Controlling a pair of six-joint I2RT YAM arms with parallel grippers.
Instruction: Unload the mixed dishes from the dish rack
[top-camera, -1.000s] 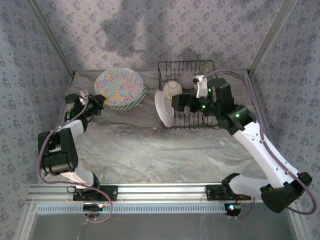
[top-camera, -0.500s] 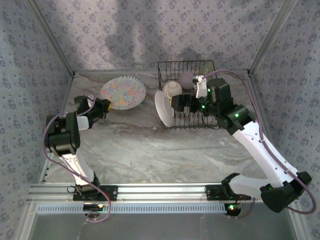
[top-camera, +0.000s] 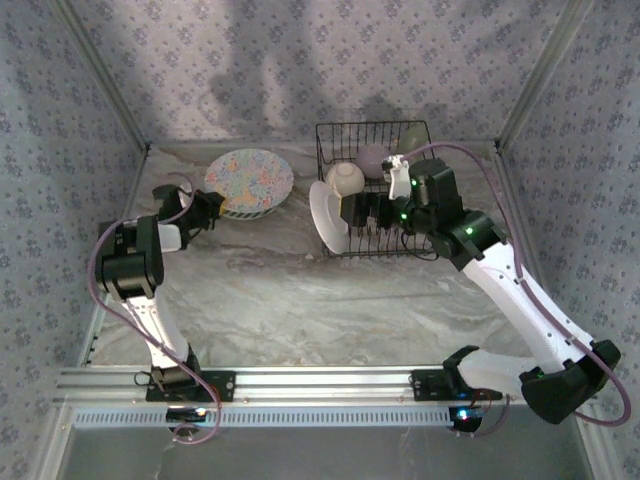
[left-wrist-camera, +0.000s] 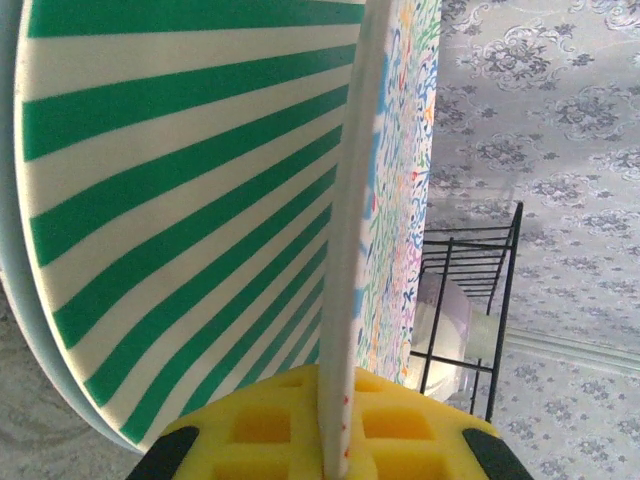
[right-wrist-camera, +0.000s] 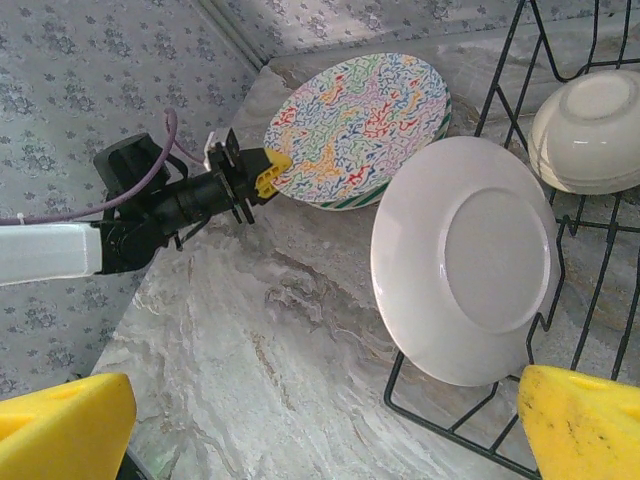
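Squiggle-patterned plate (top-camera: 250, 180) gripped by the left tool (top-camera: 207, 210), left of the dish rack (top-camera: 372, 190), right tool (top-camera: 352, 210) held open beside the white plate (top-camera: 327, 218) at the rack's left wall

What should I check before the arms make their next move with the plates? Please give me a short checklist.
1. Grip: the left gripper pinches the squiggle plate by its rim: ok.
2. Stack: squiggle plate lies over the green-striped plate: ok; fully resting: cannot tell.
3. Opening: the right gripper is open: ok.
4. Reach: the white plate is between its fingers: not ok, it lies ahead of them.
5. Support: white plate stands on edge in the dish rack: ok.
6. Clearance: white plate free of the cream bowl: cannot tell.
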